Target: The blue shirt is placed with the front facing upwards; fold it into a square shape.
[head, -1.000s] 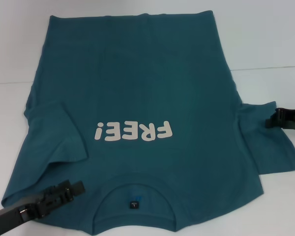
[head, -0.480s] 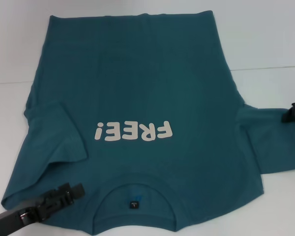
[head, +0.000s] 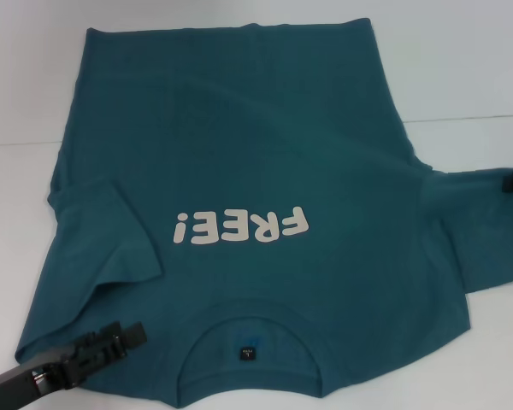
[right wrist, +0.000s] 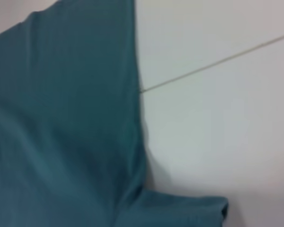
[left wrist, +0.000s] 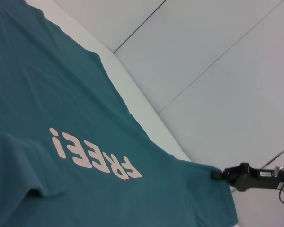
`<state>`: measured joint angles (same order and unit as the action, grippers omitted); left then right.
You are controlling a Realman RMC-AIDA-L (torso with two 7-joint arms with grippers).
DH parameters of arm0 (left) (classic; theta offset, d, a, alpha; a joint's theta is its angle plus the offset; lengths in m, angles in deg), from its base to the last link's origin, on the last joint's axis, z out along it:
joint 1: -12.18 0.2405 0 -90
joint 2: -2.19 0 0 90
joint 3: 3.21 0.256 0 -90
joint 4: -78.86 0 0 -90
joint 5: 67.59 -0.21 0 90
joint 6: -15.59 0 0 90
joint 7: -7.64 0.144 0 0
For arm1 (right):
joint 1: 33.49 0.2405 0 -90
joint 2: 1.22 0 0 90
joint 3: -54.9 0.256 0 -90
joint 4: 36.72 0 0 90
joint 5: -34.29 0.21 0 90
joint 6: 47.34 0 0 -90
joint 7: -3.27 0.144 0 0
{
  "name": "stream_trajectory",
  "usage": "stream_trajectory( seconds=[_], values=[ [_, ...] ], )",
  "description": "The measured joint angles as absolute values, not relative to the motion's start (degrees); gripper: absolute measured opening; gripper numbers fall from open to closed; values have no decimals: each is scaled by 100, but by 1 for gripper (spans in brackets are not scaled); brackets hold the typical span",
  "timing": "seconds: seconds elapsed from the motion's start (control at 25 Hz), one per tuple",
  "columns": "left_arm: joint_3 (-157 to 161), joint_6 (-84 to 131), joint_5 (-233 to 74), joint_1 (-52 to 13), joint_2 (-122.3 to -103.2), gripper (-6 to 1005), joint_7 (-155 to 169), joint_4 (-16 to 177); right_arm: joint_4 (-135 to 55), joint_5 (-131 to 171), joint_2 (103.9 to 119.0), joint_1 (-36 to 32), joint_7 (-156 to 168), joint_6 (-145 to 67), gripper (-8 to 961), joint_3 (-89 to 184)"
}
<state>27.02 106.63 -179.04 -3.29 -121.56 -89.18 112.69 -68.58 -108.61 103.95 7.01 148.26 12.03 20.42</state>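
A large blue shirt (head: 239, 171) lies spread front-up on a white table (head: 462, 60), its collar (head: 248, 329) nearest the robot and white lettering (head: 239, 228) across the chest. Left of the collar, the left gripper (head: 124, 335) rests low on the shoulder cloth; whether its fingers are parted or pressed together cannot be told. The left sleeve (head: 103, 239) is folded inward over the body. Far right of the collar, the right gripper (left wrist: 217, 174) is clamped on the tip of the right sleeve (head: 479, 248), drawn taut outward. A likely risk: too hard a pull could slip the sleeve free or drag the whole shirt sideways, skewing the fold.
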Motion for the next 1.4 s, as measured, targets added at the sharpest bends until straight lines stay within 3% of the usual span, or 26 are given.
stream_trajectory(
  seconds=[0.28,0.48,1.4],
  values=[
    [2654,10666,-17904,-325,-12157,766,-8919,11269,-6922,-11166,10368,1127,14915,1826,13,1952],
    [2575,10671,-17904,-311,-12157,766,-8917,11269,-6927,-11526,10537,1453,15055,2118,13,1616],
    [2553,10660,-17904,-340,-12156,765,-8912,11269,-6870,-11539,10799,2008,15520,1440,14,1234]
  ],
)
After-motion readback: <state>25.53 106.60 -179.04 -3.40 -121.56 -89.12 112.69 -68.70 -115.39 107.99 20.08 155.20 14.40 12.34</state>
